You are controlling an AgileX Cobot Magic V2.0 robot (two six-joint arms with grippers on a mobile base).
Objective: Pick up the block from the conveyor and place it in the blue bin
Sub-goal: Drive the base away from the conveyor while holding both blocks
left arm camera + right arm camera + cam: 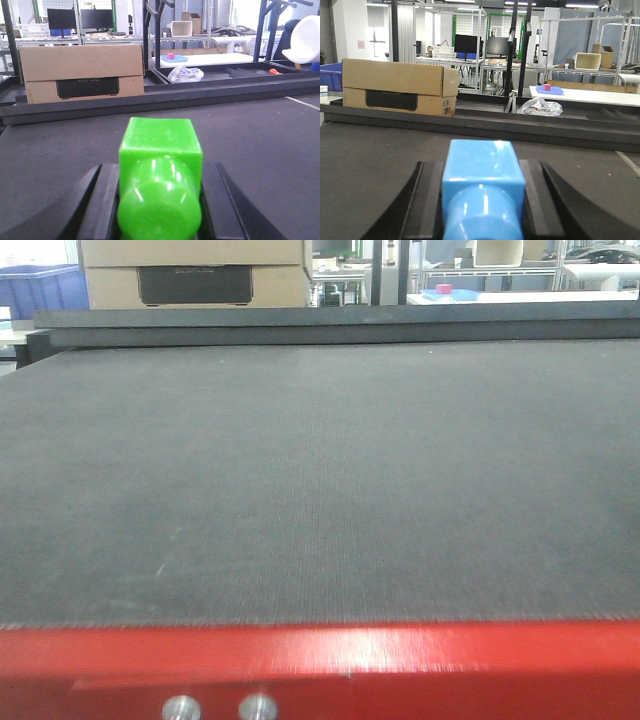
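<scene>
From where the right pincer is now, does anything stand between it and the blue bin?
Nothing visible lies on the conveyor between them. The blue bin sits beyond the far edge, behind the dark rail, which the right pincer would probably have to pass over. The cardboard box stands beside the bin, not before it.

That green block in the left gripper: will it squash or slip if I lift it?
Probably rigid: the green block shows crisp edges while clamped in the left gripper. Glossy highlights suggest smooth plastic, so it may slip under a light grip. Its rounded near end might let it roll if laid sideways.
</scene>
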